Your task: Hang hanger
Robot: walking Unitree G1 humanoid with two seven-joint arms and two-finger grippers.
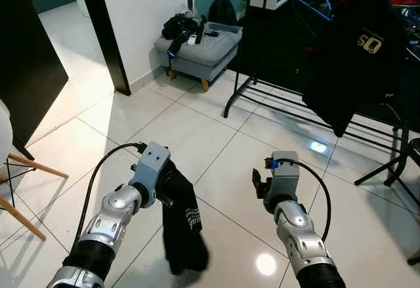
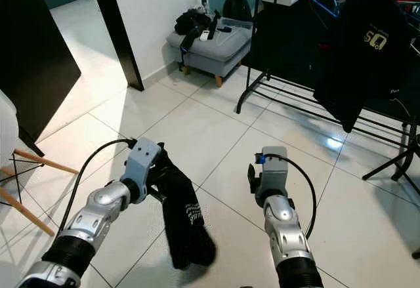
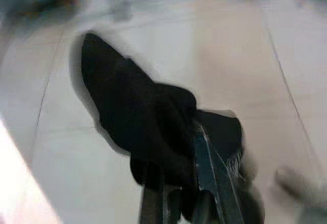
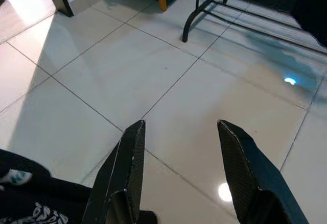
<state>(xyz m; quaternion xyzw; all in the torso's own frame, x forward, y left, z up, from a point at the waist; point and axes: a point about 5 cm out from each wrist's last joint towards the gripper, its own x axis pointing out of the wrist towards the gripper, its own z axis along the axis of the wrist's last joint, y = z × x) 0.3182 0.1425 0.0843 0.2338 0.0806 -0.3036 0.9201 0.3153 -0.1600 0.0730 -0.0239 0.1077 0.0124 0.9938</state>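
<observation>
The left gripper (image 1: 172, 184) clamps a limp black printed garment (image 1: 182, 226) at lower centre; the black metal clothes rack (image 1: 315, 114) stands upper right, nearer the open, empty right gripper (image 4: 179, 170).

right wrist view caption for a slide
Open right gripper hovering above glossy white floor tiles, black metal clothes rack ahead.

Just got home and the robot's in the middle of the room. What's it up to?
Its left hand is shut on a black garment that hangs down over the tiled floor. The right hand is open and holds nothing. The clothes rack, with a black shirt hanging on it, stands ahead, apart from both hands.
</observation>
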